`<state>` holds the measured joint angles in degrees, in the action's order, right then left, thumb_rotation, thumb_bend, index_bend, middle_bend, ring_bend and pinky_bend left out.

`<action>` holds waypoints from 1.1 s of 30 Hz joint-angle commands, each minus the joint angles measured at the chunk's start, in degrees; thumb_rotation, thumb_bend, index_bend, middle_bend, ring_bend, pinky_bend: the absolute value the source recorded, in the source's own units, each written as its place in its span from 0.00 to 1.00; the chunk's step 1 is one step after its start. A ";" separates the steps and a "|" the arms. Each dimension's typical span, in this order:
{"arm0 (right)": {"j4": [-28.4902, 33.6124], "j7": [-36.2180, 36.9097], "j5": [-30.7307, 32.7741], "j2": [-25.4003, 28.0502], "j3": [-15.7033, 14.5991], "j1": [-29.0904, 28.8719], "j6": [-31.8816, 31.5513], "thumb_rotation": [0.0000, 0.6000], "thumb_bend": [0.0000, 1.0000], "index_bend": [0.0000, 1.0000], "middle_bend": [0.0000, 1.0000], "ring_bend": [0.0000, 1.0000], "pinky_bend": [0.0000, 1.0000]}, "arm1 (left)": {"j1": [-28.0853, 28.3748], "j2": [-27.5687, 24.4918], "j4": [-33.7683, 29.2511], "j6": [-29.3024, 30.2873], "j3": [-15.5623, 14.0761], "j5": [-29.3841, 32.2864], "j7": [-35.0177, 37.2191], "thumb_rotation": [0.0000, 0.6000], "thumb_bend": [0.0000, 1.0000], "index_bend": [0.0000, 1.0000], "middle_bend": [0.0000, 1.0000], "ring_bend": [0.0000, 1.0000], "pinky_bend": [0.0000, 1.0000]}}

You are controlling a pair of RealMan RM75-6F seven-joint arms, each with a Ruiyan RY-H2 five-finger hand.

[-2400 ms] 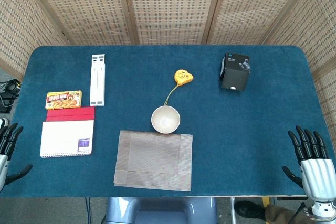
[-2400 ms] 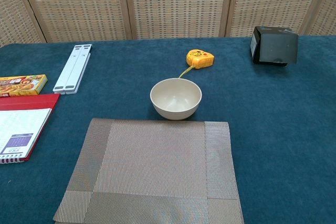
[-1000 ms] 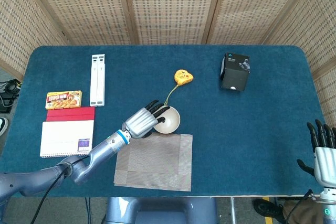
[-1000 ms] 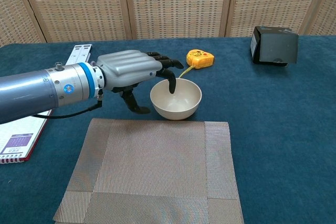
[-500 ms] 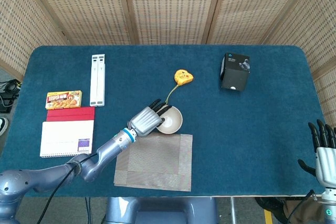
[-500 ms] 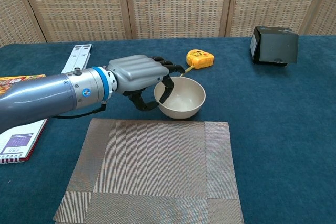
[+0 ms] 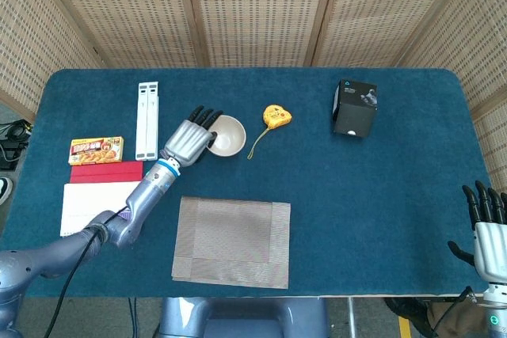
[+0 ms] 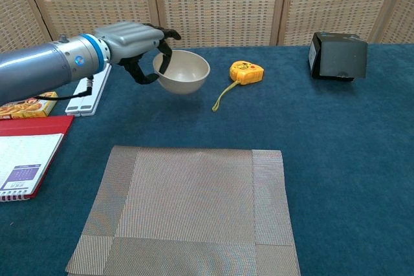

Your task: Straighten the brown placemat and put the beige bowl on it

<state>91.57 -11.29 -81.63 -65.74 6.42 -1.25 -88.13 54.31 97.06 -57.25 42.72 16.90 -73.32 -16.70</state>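
Beige bowl (image 8: 184,72) now lifted off tabletop (image 8: 349,134), rim pinched by left hand (image 8: 132,40); brown placemat (image 8: 187,211) freed for straightening.

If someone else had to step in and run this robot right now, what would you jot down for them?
Left hand: grips the beige bowl by its rim, lifted above the table beyond the mat.
Right hand: idle at the table's near right corner, fingers apart, holding nothing.
Brown placemat: flat at the front centre, slightly askew to the table edge.
Done: bowl picked up.
Left: square up the placemat, then set the bowl on it. Mind the yellow tape measure lying just right of the bowl.
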 commanded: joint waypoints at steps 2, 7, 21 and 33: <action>0.10 -0.11 0.13 -0.14 -0.20 -0.28 0.72 1.00 0.00 0.00 0.00 0.00 0.00 | 0.13 0.53 8.44 -1.60 1.48 3.15 6.35 1.00 0.56 0.72 0.00 0.00 0.00; 0.15 -0.85 0.34 -0.35 -0.13 -0.51 0.89 1.00 0.00 0.00 0.00 0.00 0.00 | 0.54 3.41 18.98 -4.00 1.08 3.30 15.10 1.00 0.57 0.70 0.00 0.00 0.00; 0.02 -0.79 1.15 -0.32 -0.12 -0.85 1.66 1.00 0.00 0.00 0.00 0.00 0.00 | 2.74 10.21 34.51 -10.05 -1.78 0.98 29.28 1.00 0.51 0.49 0.00 0.00 0.00; 0.51 -0.37 0.22 0.03 -0.53 -0.63 0.95 1.00 0.00 0.00 0.00 0.00 0.00 | -2.29 -3.72 14.65 5.77 -5.37 -6.61 33.60 1.00 0.00 0.00 0.00 0.00 0.00</action>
<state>92.01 -11.65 -81.32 -65.73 5.94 -1.90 -87.12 54.22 98.32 -35.62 42.99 12.94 -77.05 16.15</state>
